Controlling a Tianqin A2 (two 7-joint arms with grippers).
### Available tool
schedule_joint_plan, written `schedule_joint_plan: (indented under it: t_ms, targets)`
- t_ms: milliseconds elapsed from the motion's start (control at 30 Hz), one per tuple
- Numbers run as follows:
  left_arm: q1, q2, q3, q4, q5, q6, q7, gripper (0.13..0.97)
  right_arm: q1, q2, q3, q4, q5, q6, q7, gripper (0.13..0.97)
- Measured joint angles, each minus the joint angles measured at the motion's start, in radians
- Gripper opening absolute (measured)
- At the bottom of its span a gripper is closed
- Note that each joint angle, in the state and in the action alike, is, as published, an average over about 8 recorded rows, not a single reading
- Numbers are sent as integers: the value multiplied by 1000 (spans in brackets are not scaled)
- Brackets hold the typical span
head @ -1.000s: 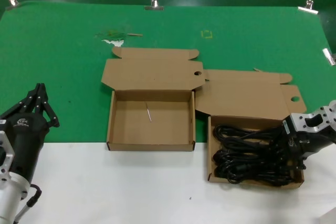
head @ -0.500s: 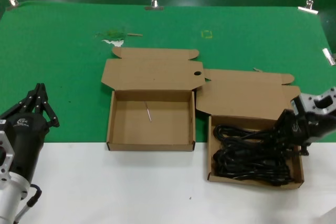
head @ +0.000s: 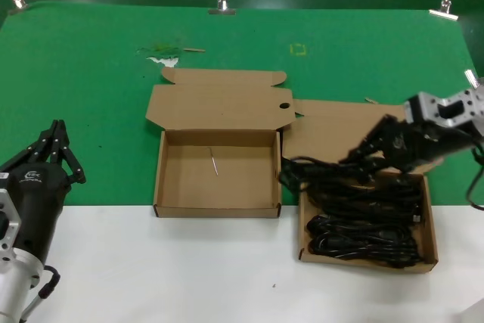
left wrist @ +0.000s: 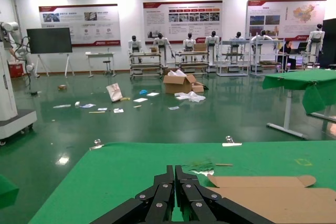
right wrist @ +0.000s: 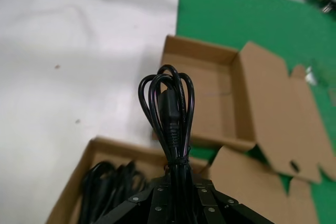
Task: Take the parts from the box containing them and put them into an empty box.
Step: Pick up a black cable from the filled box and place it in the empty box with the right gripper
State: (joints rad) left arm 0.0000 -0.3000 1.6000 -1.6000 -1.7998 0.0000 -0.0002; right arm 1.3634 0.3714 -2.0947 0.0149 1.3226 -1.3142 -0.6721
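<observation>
My right gripper (head: 368, 163) is shut on a black cord bundle (head: 321, 168) and holds it above the box containing the parts (head: 432, 226). The bundle's free end points toward the empty box (head: 218, 208), reaching about its right wall. In the right wrist view the bundle (right wrist: 170, 114) juts out from my closed fingers (right wrist: 142, 199), with the empty box (right wrist: 210, 98) beyond it. Several more cords (head: 363, 234) lie in the right-hand box. The empty box's lid flap has a small round hole (head: 284, 106). My left gripper (head: 57, 145) is shut and parked at the near left, off both boxes.
A thin pale stick (head: 214, 161) lies on the empty box's floor. Both lids lie folded back on the green mat (head: 91, 96). A white strip (head: 151, 270) runs along the table's front. Metal clips (head: 221, 4) hold the mat's far edge.
My right gripper has risen out of the right-hand box and moved back and left, lifting one cord bundle with it. The left arm has not moved.
</observation>
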Motion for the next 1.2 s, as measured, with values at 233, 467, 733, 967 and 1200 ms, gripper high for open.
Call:
schedule_joint_plan:
  t_ms: [233,467,733,967,1200]
  targets:
    - [0,0,0,0,0,0,0,151,5,-46,30,-4,28,55,-24,194]
    - [0,0,0,0,0,0,0,151,-1,-101,41,-7,36,120,-47,194]
    - [0,0,0,0,0,0,0,151,-10,-167,38,-8,32,198,-65,194]
    - [0,0,0,0,0,0,0,151,-22,-222,39,-9,31,258,-73,194]
    - [0,0,0,0,0,0,0,151,-37,-267,43,-10,34,307,-83,194]
